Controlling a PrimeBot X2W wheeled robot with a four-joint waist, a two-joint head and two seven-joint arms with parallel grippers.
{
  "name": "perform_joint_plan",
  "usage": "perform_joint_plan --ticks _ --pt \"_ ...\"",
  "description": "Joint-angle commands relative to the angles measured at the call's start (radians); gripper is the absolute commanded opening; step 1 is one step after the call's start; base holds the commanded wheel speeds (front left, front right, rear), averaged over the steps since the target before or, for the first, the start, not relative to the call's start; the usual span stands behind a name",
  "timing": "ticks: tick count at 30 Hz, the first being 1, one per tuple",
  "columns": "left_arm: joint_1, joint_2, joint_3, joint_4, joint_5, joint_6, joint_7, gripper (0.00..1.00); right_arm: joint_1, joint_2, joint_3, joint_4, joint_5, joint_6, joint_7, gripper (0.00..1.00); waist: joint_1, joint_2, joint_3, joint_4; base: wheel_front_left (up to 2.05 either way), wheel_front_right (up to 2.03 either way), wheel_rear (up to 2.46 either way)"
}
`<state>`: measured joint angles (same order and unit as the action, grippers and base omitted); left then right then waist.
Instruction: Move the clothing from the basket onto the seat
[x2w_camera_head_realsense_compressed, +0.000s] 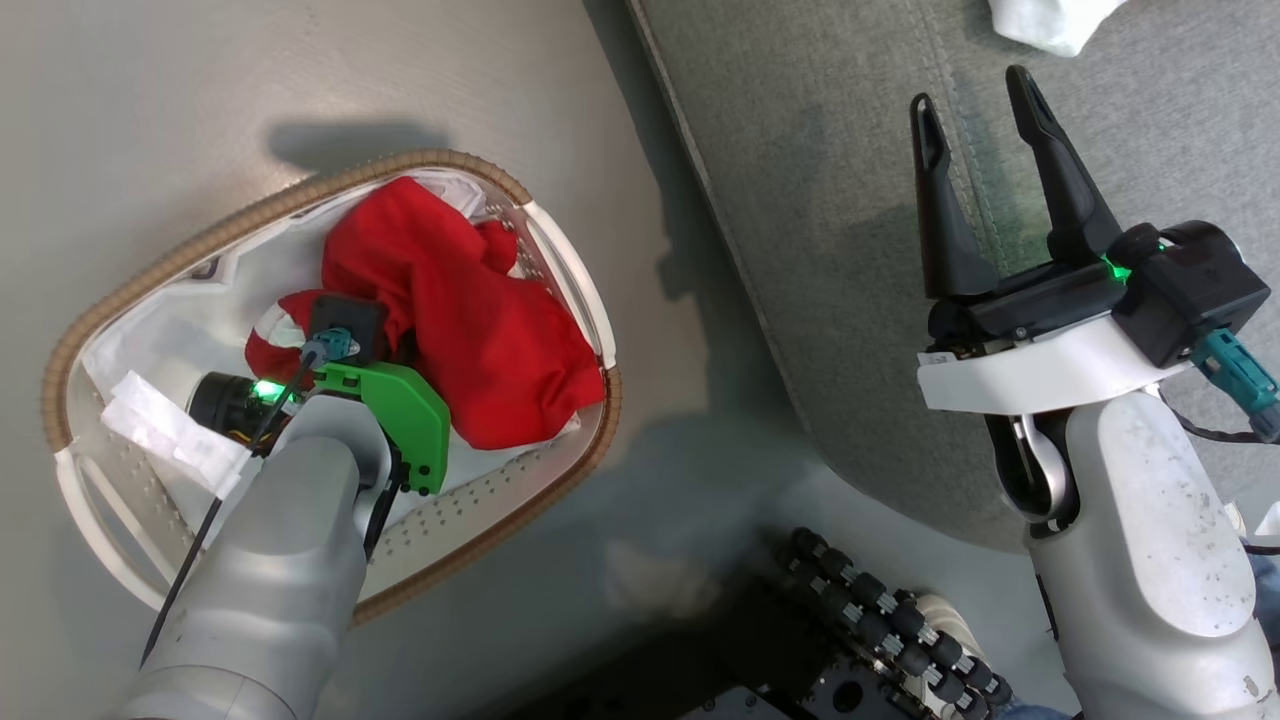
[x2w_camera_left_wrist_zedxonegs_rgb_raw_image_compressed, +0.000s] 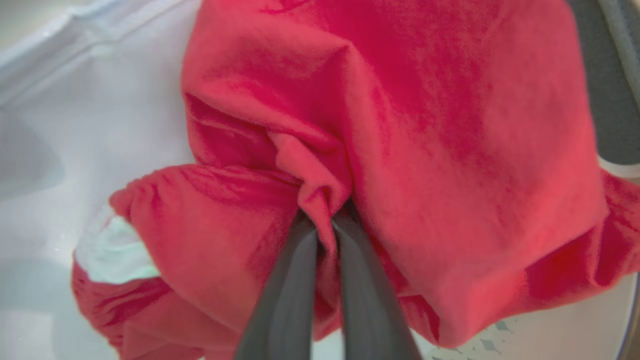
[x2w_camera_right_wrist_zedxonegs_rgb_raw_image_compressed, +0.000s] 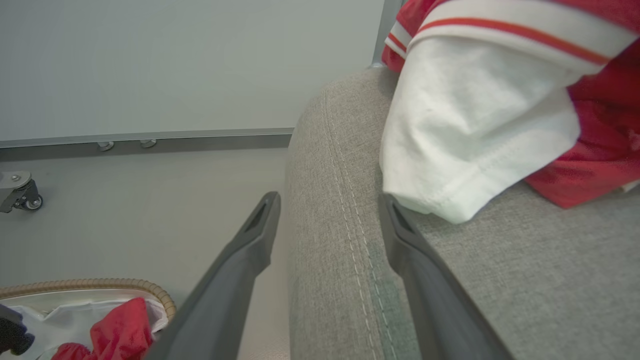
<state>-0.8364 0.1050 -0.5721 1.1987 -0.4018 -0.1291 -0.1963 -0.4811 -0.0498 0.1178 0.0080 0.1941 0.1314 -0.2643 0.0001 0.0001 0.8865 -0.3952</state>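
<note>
The oval white basket (x2w_camera_head_realsense_compressed: 575, 270) with its brown rim stands on the floor at the left. A red shirt (x2w_camera_head_realsense_compressed: 470, 320) with a white patch lies bunched inside it. My left arm (x2w_camera_head_realsense_compressed: 300, 520) reaches down into the basket, and in the left wrist view my left gripper (x2w_camera_left_wrist_zedxonegs_rgb_raw_image_compressed: 326, 220) is shut on a fold of the red shirt (x2w_camera_left_wrist_zedxonegs_rgb_raw_image_compressed: 425, 150). The right gripper (x2w_camera_head_realsense_compressed: 972, 90) hovers open over the grey seat (x2w_camera_head_realsense_compressed: 820, 200), holding nothing. In the right wrist view the jersey (x2w_camera_right_wrist_zedxonegs_rgb_raw_image_compressed: 475, 125), with a white sleeve and red stripes, lies on the seat (x2w_camera_right_wrist_zedxonegs_rgb_raw_image_compressed: 500, 280) just beyond the right gripper (x2w_camera_right_wrist_zedxonegs_rgb_raw_image_compressed: 329, 200).
A white liner sheet (x2w_camera_head_realsense_compressed: 170, 330) covers the basket's bottom. Smooth grey floor (x2w_camera_head_realsense_compressed: 680, 420) separates basket and seat. My base with a black cable chain (x2w_camera_head_realsense_compressed: 880, 620) sits at the bottom. A caster wheel (x2w_camera_right_wrist_zedxonegs_rgb_raw_image_compressed: 20, 192) and a wall rail stand beyond the floor.
</note>
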Motion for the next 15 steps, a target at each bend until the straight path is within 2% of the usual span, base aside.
perform_joint_plan --ticks 1,7,15 --pt "0.002 -0.001 0.0 -0.003 -0.011 -0.003 -0.013 0.0 -0.003 -0.002 0.0 0.006 -0.013 -0.001 0.0 1.0 -0.0001 -0.0001 -0.029 0.014 0.0 0.0 0.0" --pt "0.045 -0.014 -0.018 -0.028 -0.043 -0.003 -0.04 0.0 0.021 -0.002 -0.001 0.029 -0.068 -0.001 0.0 1.0 -0.0001 -0.0001 -0.117 0.051 0.0 0.0 0.0" --pt "0.128 -0.025 -0.061 -0.111 -0.08 -0.003 -0.065 0.0 0.073 -0.002 -0.02 0.076 -0.133 -0.001 0.0 1.0 -0.0001 -0.0001 -0.298 0.125 0.0 0.0 0.0"
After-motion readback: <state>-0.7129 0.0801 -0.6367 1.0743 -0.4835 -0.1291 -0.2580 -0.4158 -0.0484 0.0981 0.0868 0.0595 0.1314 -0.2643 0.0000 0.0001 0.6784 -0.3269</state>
